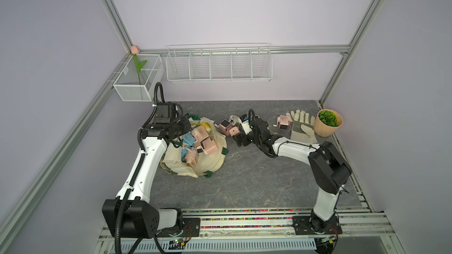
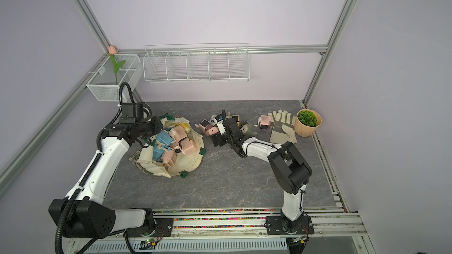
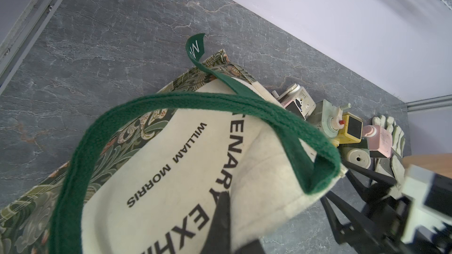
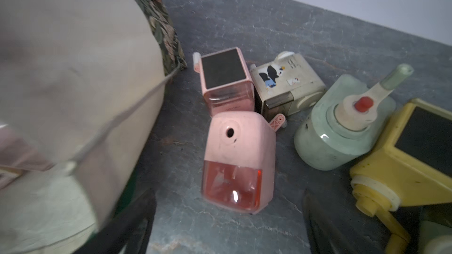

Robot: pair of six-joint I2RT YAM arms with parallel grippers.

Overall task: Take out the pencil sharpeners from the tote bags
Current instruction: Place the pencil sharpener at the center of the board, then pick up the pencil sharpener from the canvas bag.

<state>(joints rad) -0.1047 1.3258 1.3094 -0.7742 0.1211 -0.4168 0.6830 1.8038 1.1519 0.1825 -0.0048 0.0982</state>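
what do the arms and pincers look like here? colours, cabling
White link shells with black joint housings on the left arm and right arm. The left pincer and right pincer are black, the right one with a white part on its body. A black corrugated conduit runs up the left arm; a thin black cable loops by the right wrist.

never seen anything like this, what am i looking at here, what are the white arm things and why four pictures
These are two robot arms mounted at the front of a table, each ending in a two-fingered gripper. Two pictures look down from above, side by side; the other two come from small cameras on the wrists. A cloth tote bag lies open with pencil sharpeners inside. Other sharpeners lie outside it, near gloves and a potted plant. The left gripper is shut on the bag's rim. The right gripper is open and empty, with a pink sharpener lying just ahead of it.
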